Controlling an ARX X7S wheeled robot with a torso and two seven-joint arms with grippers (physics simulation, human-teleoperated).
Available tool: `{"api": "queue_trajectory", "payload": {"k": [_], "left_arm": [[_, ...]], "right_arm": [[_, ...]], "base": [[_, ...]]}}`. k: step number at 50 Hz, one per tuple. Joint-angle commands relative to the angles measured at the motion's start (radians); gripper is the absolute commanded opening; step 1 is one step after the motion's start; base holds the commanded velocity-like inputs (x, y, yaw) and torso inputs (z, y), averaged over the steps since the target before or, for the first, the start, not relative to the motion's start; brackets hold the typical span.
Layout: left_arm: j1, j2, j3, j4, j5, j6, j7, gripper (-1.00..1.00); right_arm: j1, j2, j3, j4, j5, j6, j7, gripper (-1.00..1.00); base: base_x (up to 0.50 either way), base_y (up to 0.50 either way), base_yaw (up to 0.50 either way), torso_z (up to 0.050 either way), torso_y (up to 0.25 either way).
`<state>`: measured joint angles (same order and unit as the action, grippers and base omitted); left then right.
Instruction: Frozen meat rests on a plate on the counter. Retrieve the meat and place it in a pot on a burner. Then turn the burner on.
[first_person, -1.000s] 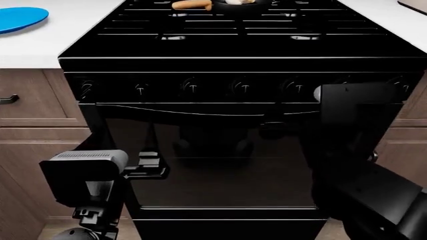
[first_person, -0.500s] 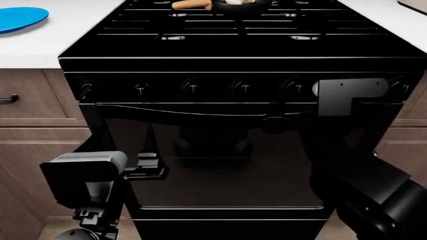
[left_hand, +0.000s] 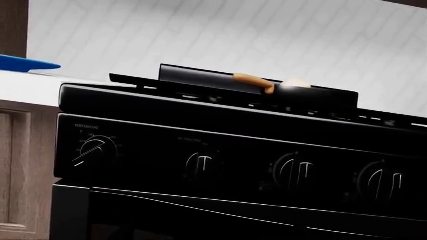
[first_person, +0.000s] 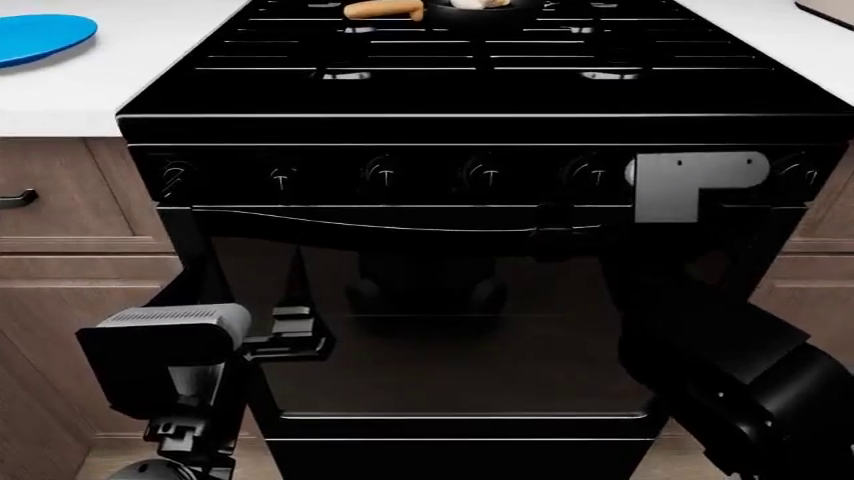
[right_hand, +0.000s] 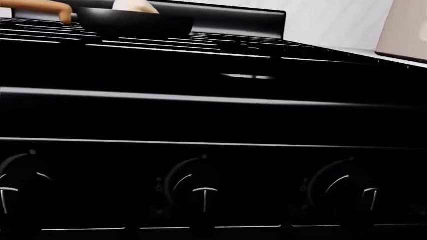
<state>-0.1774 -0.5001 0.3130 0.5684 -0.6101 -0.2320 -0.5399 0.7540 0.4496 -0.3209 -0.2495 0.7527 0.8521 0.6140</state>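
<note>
The frozen meat (left_hand: 297, 83) sits in the pot (left_hand: 313, 93) on the back burner. The right pincer (first_person: 567, 232) is near the knobs (right_hand: 200, 192); open or closed, I cannot tell. It might turn the wrong knob.

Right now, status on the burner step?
Right gripper up at the knob row, jaws unclear. Left gripper low, idle. Frozen meat already in the pot. Plate bare.

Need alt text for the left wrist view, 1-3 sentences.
Low view across a black stove: the black pot sits on a back burner, its orange-brown handle pointing toward the counter, with the pale frozen meat showing above its rim. Four control knobs line the front panel. The blue plate lies on the white counter beside the stove.
</note>
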Motion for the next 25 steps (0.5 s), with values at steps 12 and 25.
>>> {"api": "queue_trajectory", "payload": {"k": [12, 25], "left_arm": [[-0.005, 0.001, -0.002, -0.005, -0.008, 0.004, -0.001, 1.00], [-0.005, 0.003, -0.002, -0.021, -0.009, 0.012, 0.004, 1.00]], "right_arm": [[0.032, -0.010, -0.021, 0.072, -0.022, -0.019, -0.025, 1.00], [0.052, -0.019, -0.040, 0.111, -0.039, -0.034, -0.042, 1.00]], "base": [[0.00, 0.00, 0.00, 0.000, 0.000], [0.00, 0.00, 0.00, 0.000, 0.000]]}}
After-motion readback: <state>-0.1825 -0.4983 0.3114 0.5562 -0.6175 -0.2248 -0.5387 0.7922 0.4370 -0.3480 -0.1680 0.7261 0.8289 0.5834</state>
